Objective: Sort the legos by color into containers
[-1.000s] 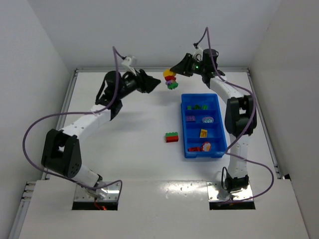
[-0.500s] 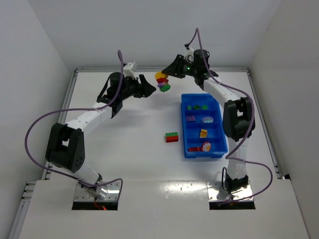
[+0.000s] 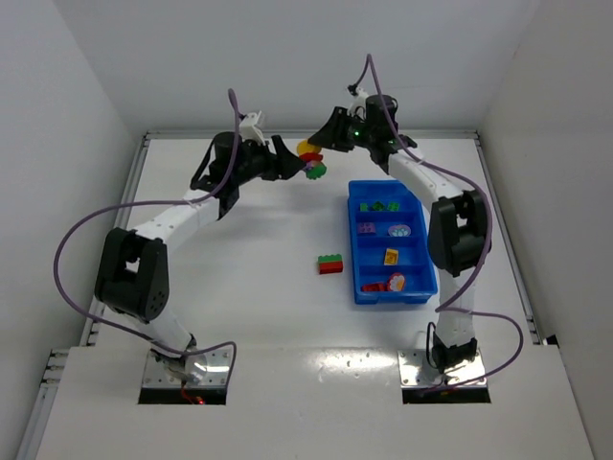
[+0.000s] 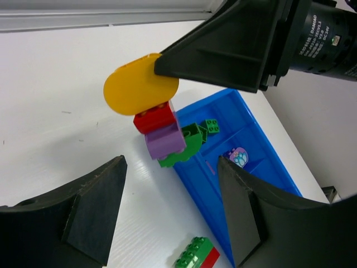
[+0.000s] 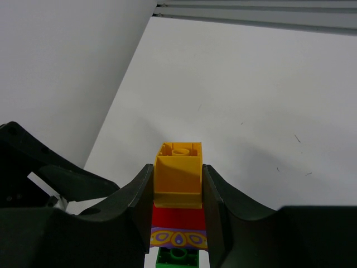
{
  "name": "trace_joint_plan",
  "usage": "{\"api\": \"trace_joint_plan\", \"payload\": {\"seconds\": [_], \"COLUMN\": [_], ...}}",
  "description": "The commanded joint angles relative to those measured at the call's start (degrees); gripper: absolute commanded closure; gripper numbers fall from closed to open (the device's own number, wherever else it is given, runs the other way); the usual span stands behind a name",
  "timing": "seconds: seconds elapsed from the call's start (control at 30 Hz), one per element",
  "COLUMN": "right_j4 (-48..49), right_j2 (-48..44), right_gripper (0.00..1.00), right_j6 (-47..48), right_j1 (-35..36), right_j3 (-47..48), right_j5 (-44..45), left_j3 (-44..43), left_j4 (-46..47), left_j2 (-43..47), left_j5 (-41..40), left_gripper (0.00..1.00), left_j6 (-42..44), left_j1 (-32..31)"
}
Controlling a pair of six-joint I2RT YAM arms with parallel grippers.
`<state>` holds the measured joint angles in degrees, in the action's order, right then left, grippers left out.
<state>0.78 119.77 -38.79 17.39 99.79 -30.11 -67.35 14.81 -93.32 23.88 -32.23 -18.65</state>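
My right gripper (image 3: pixel 321 144) is shut on the yellow top brick (image 5: pixel 178 176) of a lego stack (image 3: pixel 309 160) and holds it in the air at the back of the table. The stack is yellow (image 4: pixel 139 89), red (image 4: pixel 154 118), purple (image 4: pixel 165 140) and green (image 4: pixel 187 149). My left gripper (image 3: pixel 290 159) is open, and its fingers (image 4: pixel 95 206) stand either side of the stack's lower end without touching it. The blue tray (image 3: pixel 353 240) lies to the right. A green-and-red brick (image 3: pixel 330 264) lies on the table left of the tray.
The tray holds green bricks (image 3: pixel 379 205) in the far compartment, then a purple-white piece (image 3: pixel 399 230), a yellow brick (image 3: pixel 391 256) and red-pink pieces (image 3: pixel 388 283) nearest. White walls enclose the table at the back and sides.
The right gripper has carried the stack to the left. The left gripper has moved down and now brackets the stack.
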Motion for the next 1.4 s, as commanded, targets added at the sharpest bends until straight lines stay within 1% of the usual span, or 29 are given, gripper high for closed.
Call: {"api": "trace_joint_plan", "payload": {"seconds": [0.0, 0.03, 0.4, 0.63, 0.67, 0.73, 0.77, 0.87, 0.9, 0.97, 1.0, 1.07, 1.17, 1.23, 1.27, 1.3, 1.33, 1.37], "right_j4": [1.7, 1.7, 1.1, 0.5, 0.5, 0.5, 0.5, 0.5, 0.5, 0.5, 0.5, 0.5, 0.5, 0.0, 0.0, 0.0, 0.0, 0.0], "right_j2": [-3.1, -3.1, -3.7, -4.2, -4.2, -4.2, -4.2, -4.2, -4.7, -4.7, -4.7, -4.7, -5.2, -5.2, -5.2, -5.2, -5.2, -5.2], "right_gripper": [1.0, 1.0, 1.0, 1.0, 1.0, 1.0, 1.0, 1.0, 1.0, 1.0, 1.0, 1.0, 1.0, 1.0, 1.0, 1.0, 1.0, 1.0], "right_j6": [0.9, 0.9, 4.8, 4.8, 4.8, 4.8, 4.8, 5.3, 5.3, 5.3, 5.3, 5.3, 5.8, 5.8, 5.8, 6.3, 6.4, 6.4], "right_j1": [0.5, 1.1, 2.7, 3.2, 3.2, 3.2, 3.7, 3.7, 3.7, 3.7, 3.7, 3.7, 4.2, 4.2, 4.2, 4.2, 4.2, 4.2], "right_j3": [1.9, 1.9, 2.4, 1.9, 1.9, 1.9, 1.9, 1.9, 1.9, 1.9, 1.9, 1.9, 1.9, 1.9, 1.4, 1.4, 1.4, 1.4], "right_j5": [0.1, -0.4, -1.4, -1.4, -1.4, -1.4, -1.4, -1.4, -1.4, -1.4, -1.4, -1.4, -0.8, -0.3, -0.3, 0.2, 0.2, 0.2], "left_j3": [-3.5, -3.5, -4.6, -5.2, -5.2, -5.2, -5.2, -5.2, -5.2, -5.2, -5.2, -5.2, -5.2, -5.2, -5.2, -5.2, -5.2, -5.2], "left_j4": [2.8, 2.8, 3.3, 3.9, 3.9, 3.9, 3.9, 3.9, 3.9, 3.9, 3.9, 4.4, 4.4, 5.0, 5.0, 5.0, 5.0, 5.0], "left_j2": [-1.3, -1.3, -4.5, -5.6, -6.2, -6.2, -6.2, -6.7, -6.7, -6.7, -6.7, -7.2, -7.2, -7.2, -7.2, -7.8, -7.8, -7.8], "left_j5": [1.3, 1.3, 2.3, 2.8, 2.8, 2.8, 2.8, 2.8, 2.8, 2.3, 2.3, 2.3, 2.3, 2.3, 2.3, 3.2, 3.2, 3.7], "left_gripper": [0.28, 0.27, 0.27, 0.27, 0.28, 0.33, 0.39, 0.49, 0.55, 0.61, 0.68, 0.75, 0.77, 0.77, 0.74, 0.45, 0.37, 0.32], "left_j6": [-0.6, -0.6, -1.2, -1.7, -1.7, -1.7, -1.7, -1.7, -1.7, -1.7, -1.7, -1.7, -2.2, -2.7, -2.8, -3.5, -3.5, -4.2], "left_j1": [0.4, 0.4, 0.4, 0.4, 0.4, 0.4, 0.4, 0.9, 0.9, 0.9, 0.9, 0.9, 0.9, 0.9, 0.9, 0.9, 0.9, 0.9]}}
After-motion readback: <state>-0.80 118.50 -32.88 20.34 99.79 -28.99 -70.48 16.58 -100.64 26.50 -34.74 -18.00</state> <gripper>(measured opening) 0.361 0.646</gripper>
